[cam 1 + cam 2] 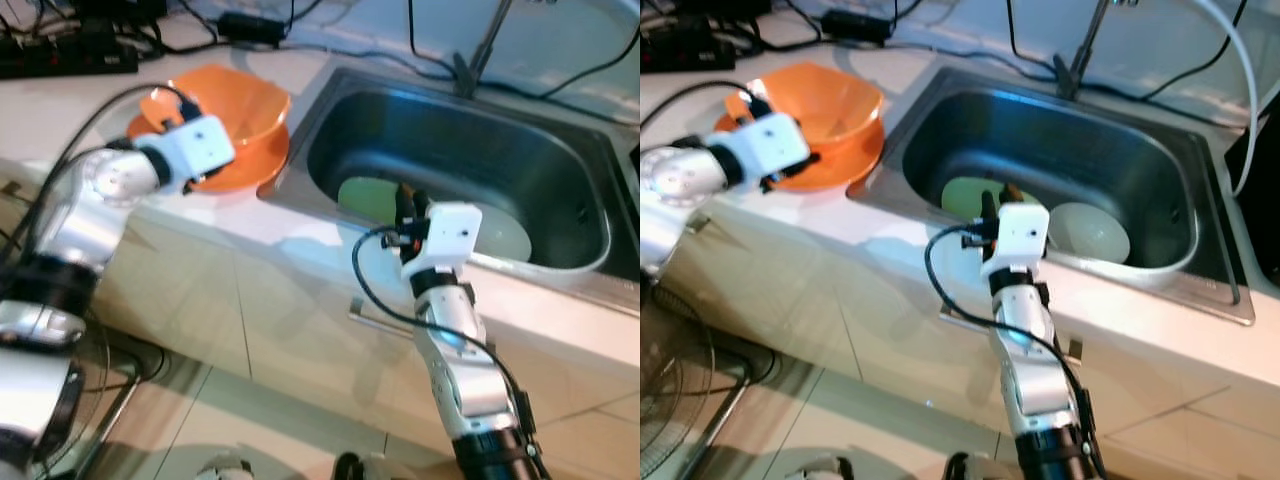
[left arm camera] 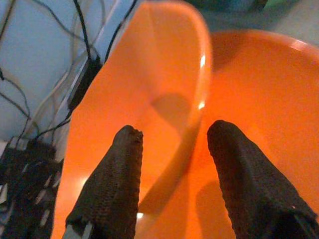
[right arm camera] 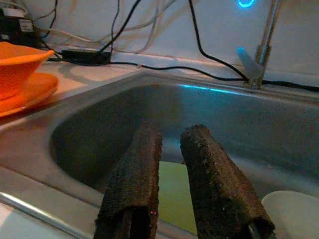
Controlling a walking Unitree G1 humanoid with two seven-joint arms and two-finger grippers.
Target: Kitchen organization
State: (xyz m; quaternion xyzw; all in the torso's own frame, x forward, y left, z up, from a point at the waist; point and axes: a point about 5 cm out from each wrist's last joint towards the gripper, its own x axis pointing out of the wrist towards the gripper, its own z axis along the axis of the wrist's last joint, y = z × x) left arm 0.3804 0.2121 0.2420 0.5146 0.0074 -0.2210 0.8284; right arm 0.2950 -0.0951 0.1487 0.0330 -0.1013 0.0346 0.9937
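An orange bowl (image 1: 235, 110) rests on an orange plate (image 1: 240, 178) on the counter left of the sink (image 1: 560, 150). My left gripper (image 2: 172, 134) is open and straddles the bowl's near rim, one finger inside the bowl (image 2: 149, 74) and one outside above the plate (image 2: 269, 89). In the sink lie a pale green plate (image 1: 365, 197) and a white dish (image 1: 1090, 232). My right gripper (image 1: 405, 200) hangs over the sink's front edge above the green plate (image 3: 172, 194). Its fingers are almost together with nothing between them.
A faucet (image 1: 475, 55) stands behind the sink. Black cables, a power adapter (image 1: 250, 25) and a power strip (image 1: 60, 55) lie along the back of the counter. A cabinet handle (image 1: 375, 315) sits below the counter edge. Tiled floor lies beneath.
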